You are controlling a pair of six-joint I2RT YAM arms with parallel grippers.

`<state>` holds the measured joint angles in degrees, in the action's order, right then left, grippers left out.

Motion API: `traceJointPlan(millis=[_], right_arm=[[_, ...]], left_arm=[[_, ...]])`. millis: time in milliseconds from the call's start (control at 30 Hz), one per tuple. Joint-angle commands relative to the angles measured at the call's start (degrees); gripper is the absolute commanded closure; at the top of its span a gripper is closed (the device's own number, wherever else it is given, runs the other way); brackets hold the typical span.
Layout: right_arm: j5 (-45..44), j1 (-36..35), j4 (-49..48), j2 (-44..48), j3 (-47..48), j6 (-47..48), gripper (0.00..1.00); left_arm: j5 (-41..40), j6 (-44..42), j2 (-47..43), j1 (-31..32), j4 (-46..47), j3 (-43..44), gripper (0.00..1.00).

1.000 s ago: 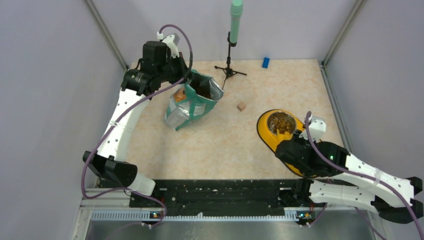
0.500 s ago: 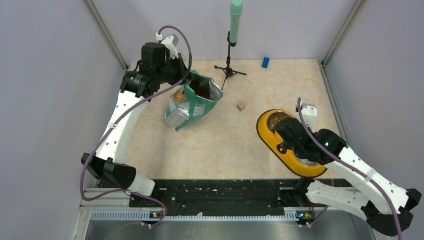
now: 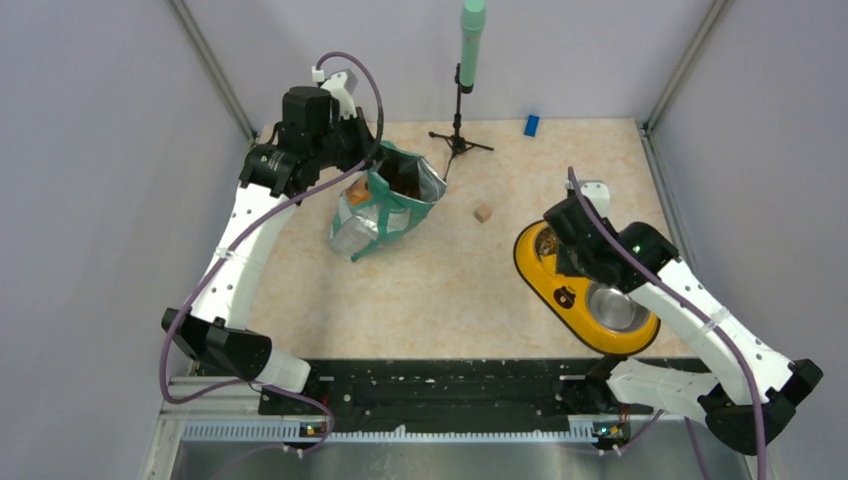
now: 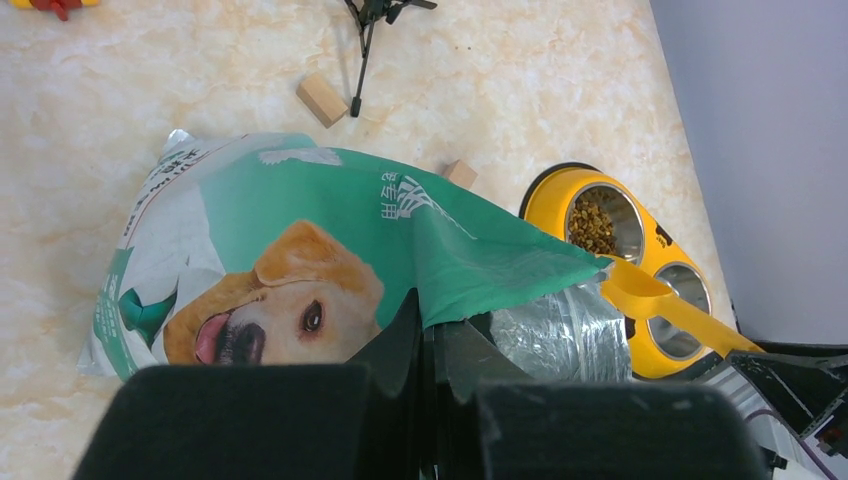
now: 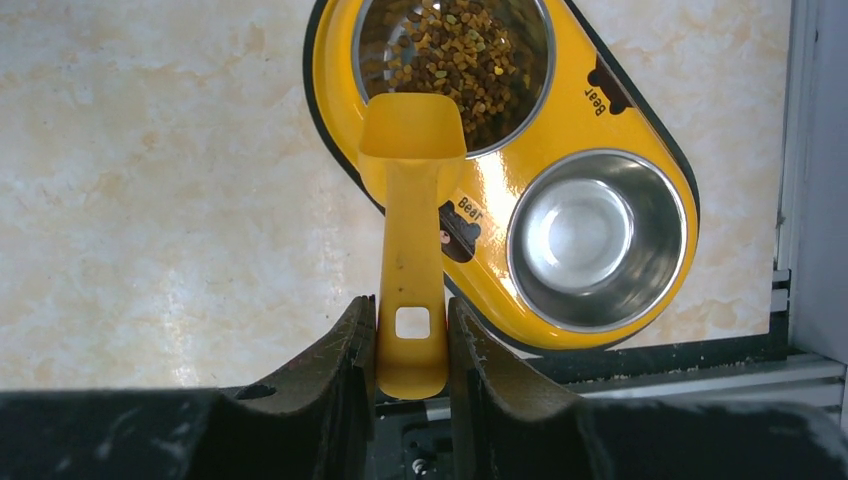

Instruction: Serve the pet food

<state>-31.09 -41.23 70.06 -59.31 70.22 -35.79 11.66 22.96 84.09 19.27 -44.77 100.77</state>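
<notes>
Kibble (image 5: 470,60), small and brown, fills the far bowl of a yellow two-bowl feeder (image 3: 560,295) that sits on the right side of the table (image 3: 450,290). The feeder's near bowl (image 5: 580,235) shows only bare shining steel. The right gripper (image 5: 410,305) hangs over the feeder's near left edge, its two fingers pressed against the sides of a yellow scoop's (image 5: 412,200) handle at the end with the square hole. The scoop reaches away from the claw, and its cup lies over the near rim of the filled bowl. From above, the right arm covers most of that bowl. On the far left of the table the teal-and-white pouch (image 4: 300,230) with the golden dog's face lies slumped. Its mouth is open toward the right, with silver lining showing inside. The left gripper (image 4: 428,320) is closed tight on the green upper lip of that mouth, holding it lifted. One small wooden cube (image 3: 483,213) rests on the table between pouch and feeder, touching neither, and the left wrist view shows another cube (image 4: 322,98) farther off. A black tripod stand (image 3: 460,140) with a green pole stands at the far edge, and a small blue block (image 3: 531,124) lies to its right.
</notes>
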Motion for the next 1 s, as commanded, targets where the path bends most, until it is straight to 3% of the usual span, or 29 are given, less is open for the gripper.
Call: traceJointPlan(millis=[0, 467, 800, 967], right_arm=[[4.9, 3.6, 1.2, -1.7, 5.0, 6.4, 1.00], [5.2, 5.5, 7.6, -3.5, 14.4, 7.7, 1.00], [7.5, 5.5, 6.9, -2.6, 5.9, 7.6, 1.00], [6.9, 5.5, 8.3, -2.9, 9.3, 7.6, 1.00]], left_arm=[[-0.7, -0.6, -4.1, -0.5, 3.1, 0.2, 1.00], [-0.5, -0.9, -5.9, -0.6, 4.1, -1.9, 1.00], [-0.2, -1.1, -6.9, -0.8, 4.5, -3.3, 1.00], [-0.2, -1.4, -7.2, -0.9, 4.3, -3.5, 1.00]])
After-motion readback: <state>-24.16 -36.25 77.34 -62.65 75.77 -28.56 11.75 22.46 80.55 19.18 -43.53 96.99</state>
